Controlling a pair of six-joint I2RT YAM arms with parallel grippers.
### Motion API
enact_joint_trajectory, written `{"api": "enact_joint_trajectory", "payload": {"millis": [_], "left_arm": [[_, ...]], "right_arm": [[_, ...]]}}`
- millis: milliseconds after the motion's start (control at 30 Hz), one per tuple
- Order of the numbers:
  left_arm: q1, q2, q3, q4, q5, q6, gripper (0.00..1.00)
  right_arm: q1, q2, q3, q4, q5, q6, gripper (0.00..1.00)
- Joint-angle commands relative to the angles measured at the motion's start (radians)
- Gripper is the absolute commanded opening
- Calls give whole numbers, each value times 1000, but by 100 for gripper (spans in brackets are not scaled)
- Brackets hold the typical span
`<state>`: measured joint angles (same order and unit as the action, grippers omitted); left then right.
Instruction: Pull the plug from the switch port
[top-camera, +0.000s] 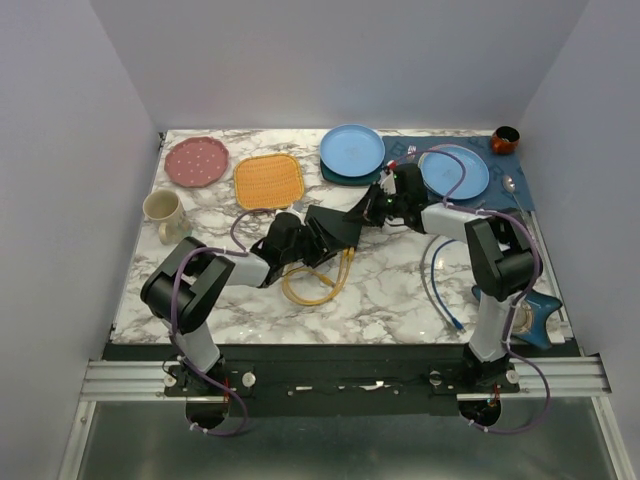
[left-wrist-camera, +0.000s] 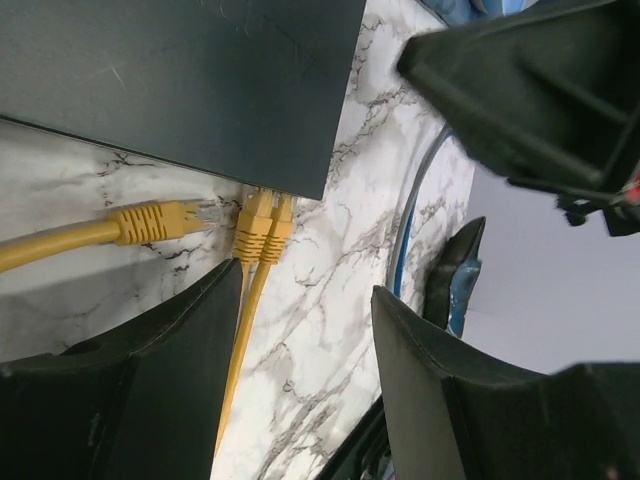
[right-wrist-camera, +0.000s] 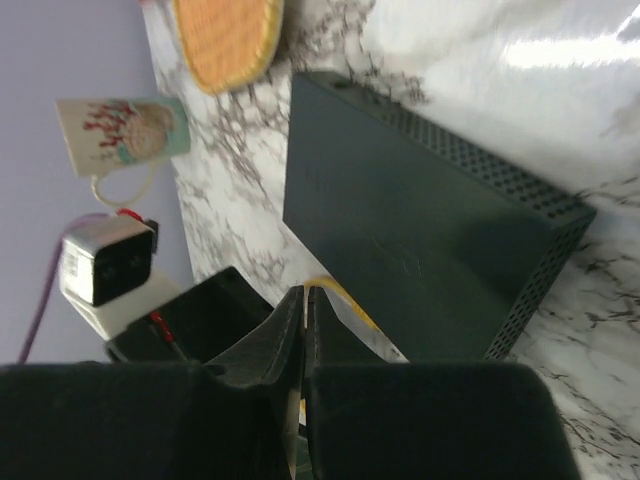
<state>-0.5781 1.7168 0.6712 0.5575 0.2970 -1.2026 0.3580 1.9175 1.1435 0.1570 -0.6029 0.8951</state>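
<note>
Your left gripper (left-wrist-camera: 308, 285) hovers with its two black fingers spread wide and nothing between them, just short of the socket edge of the flat matte black rectangular switch (left-wrist-camera: 200, 80). That switch lies on the white, grey-veined marble desk (left-wrist-camera: 320, 360), between your two arms. Two yellow network plugs (left-wrist-camera: 262, 228) sit side by side in the socket edge near its corner. One third yellow plug (left-wrist-camera: 160, 220) lies loose on the desk alongside that edge, its clear tip beside them. Your right gripper (right-wrist-camera: 303, 300), close by the switch, has its fingers pressed together with nothing visible between them.
</note>
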Motion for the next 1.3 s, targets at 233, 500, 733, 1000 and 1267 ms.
{"api": "enact_joint_trajectory", "payload": {"millis": [233,500,733,1000,1267], "left_arm": [[-3,50,40,44,51,-9,61],[-3,75,53,-22,28,6,61],[4,83,64,-146,-65,28,61],[53,29,19,-188,-144,-3,61],[49,-17,10,-154,-135,35,61]], "right_arm": [[25,67,-56,19,-32,-25,10],[25,75,-47,-13,2,-30,10],[25,77,-50,-24,14,-30,10],[25,72,-59,-27,26,-33,10],[24,75,-62,-27,29,-33,10]]}}
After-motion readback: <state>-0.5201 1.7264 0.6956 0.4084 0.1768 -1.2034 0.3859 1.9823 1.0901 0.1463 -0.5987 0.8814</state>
